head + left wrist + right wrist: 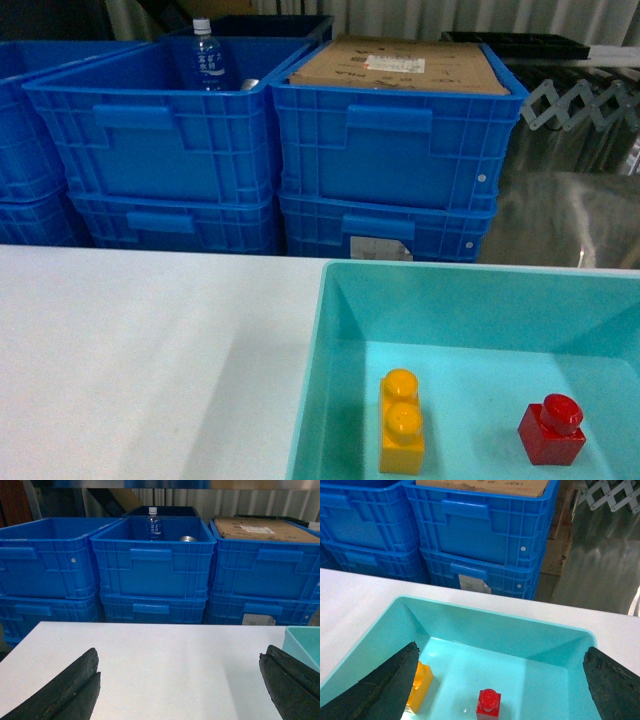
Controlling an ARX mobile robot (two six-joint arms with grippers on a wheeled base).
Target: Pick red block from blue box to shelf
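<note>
1. Red block [551, 430] sits upright on the floor of the blue box [330, 340], in its right half, well apart from the yellow brick [402, 421] near the left wall. It touches no wall.

2. Right gripper [492, 690] hangs above the box with its jaws spread wide, the block showing between them and low in that wrist view. It holds nothing. Left gripper [177, 685] is also spread and empty, over the bare white table [165, 655] just left of the box.

3. Step in hand, as I judge it: bring the right gripper down over the block and close on it. The left arm has no part in this.

4. To do it well, centre the jaws on the block's square body, not on its round stud, which would give the pads little to hold. Come down straight, so neither finger [385, 690] clips the box's sloped walls or nudges the yellow brick.

5. Materials: the block is glossy hard plastic, nearly cubic, with flat sides that suit a pinch but may slip under a light one. The box is smooth turquoise plastic, so a pushed block would slide.

6. Behind the table stand ribbed blue crates [390, 160]. I cannot make out the shelf clearly, only shiny metal at right.
</note>
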